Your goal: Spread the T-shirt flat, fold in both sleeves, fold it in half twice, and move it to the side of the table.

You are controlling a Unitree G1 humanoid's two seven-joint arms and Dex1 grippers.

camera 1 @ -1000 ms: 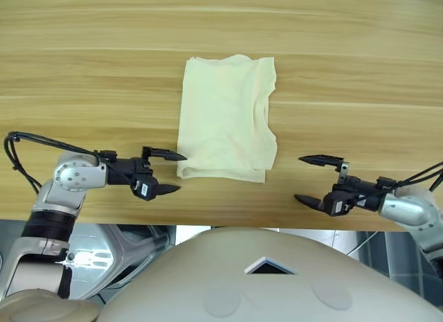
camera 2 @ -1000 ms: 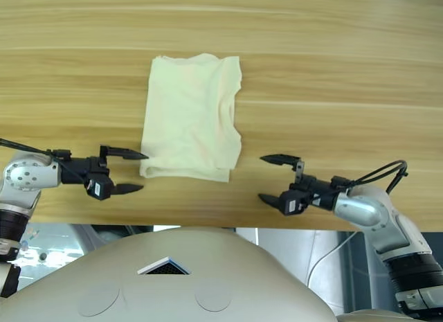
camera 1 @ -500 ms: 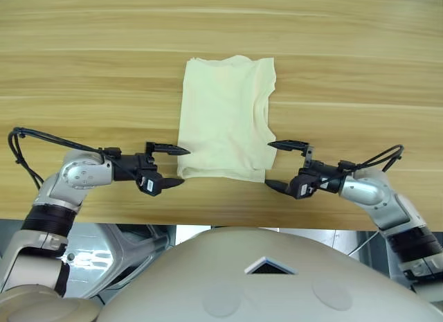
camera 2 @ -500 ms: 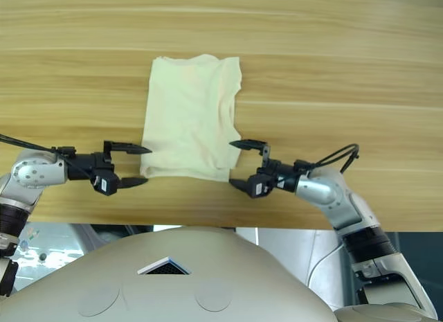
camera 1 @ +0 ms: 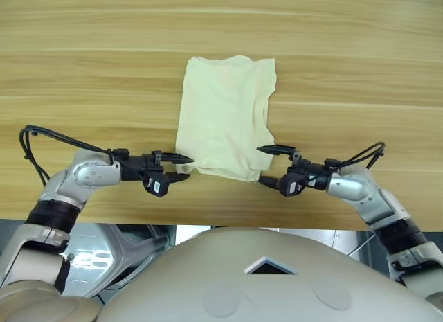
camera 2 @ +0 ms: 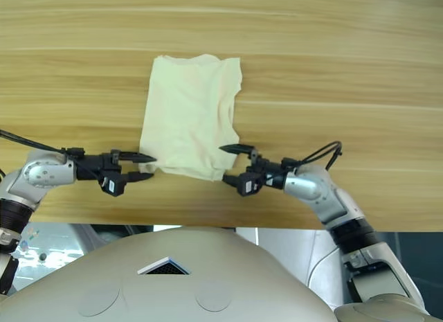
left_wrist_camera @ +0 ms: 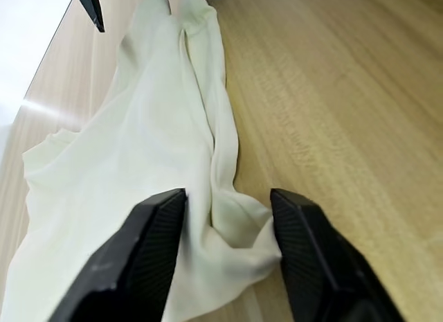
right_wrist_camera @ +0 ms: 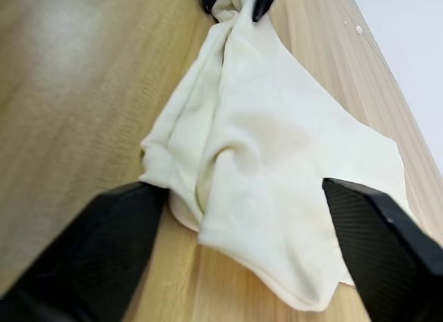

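- At the near left of the counter (camera 1: 360,59), the left pincer (camera 1: 185,167) lies low on the wood. Its fingers (left_wrist_camera: 142,256) are parted, with the T-shirt's near left corner bunched between them and, as far as I can tell, not yet pinched.
- In the middle, near the front edge, the T-shirt (camera 1: 225,114) lies as a narrow, pale yellow oblong. Its sleeves are already tucked in and its near hem is rumpled.
- It looks light, thin and limp. It will likely sag and drag on the wood and will not keep its shape if lifted by one point.
- The layers look loose, so a shallow pinch may take only the top one. The best hold is probably both near corners, deep enough to catch every layer.
- At the near right, the right pincer (camera 1: 263,164) is released, its fingers (right_wrist_camera: 387,246) spread wide on either side of the near right corner, with the cloth heaped between them.
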